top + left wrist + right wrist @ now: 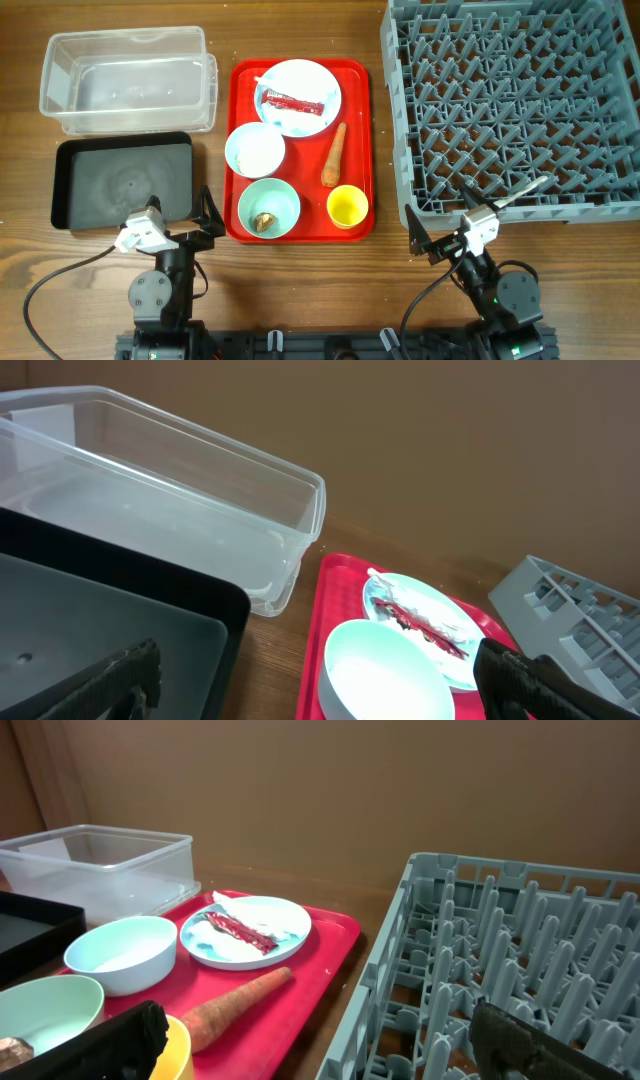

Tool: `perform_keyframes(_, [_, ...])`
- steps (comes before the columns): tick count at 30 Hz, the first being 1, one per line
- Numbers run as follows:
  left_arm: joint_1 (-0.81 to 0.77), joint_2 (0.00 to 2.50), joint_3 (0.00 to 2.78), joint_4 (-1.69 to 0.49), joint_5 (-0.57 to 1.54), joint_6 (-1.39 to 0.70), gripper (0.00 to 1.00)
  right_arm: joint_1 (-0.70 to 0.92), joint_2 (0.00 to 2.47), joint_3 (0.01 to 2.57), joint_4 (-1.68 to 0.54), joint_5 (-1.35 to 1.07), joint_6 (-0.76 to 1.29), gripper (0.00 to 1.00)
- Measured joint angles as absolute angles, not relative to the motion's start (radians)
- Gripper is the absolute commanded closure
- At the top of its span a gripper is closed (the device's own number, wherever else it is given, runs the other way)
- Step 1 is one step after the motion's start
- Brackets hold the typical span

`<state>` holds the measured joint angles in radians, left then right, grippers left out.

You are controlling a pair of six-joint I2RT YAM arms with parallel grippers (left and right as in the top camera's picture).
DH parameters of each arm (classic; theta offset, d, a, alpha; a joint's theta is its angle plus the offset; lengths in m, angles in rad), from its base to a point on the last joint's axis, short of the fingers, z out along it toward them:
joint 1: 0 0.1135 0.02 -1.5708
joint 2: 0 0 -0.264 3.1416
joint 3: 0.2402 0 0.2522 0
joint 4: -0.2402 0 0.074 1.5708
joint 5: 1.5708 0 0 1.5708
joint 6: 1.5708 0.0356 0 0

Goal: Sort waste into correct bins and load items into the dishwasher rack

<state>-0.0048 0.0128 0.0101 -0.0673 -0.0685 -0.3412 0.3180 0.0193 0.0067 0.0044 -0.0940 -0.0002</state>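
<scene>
— Where is the waste at this moment?
— All of it is on the red tray (366,120). The wrapper (292,103) lies across the plate (328,82), with a tissue (228,903) beside it. The carrot (334,156) lies on the tray floor. A brown scrap (265,221) sits in the near bowl (291,196). The second bowl (233,150) holds something white; I cannot tell what.
— And the pincers?
— The left pincer (315,660) and the right pincer (318,1020) are both spread wide and hold nothing. They are raised, near the front edge of the worktop (320,290).
— What could go wrong?
— The wrapper is flat on the plate, so I think the fingers may catch the plate rim and drag it. The carrot tip is just beside the cup (347,206), and a careless grasp could push the cup over.
— Is something in the way?
— The clear tub (125,85) and the black tray (122,185) stand on the left, both empty and free to reach. The rack (510,100) on the right has a high wall close to the right arm, and the arm must pass over it.
</scene>
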Motion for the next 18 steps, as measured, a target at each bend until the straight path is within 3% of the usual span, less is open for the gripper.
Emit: perform_keyframes(18, [-0.005, 0.013, 0.01, -0.067, -0.068, -0.341, 0.01, 0.29, 0.019, 0.007, 0.004, -0.097, 0.0, 0.0])
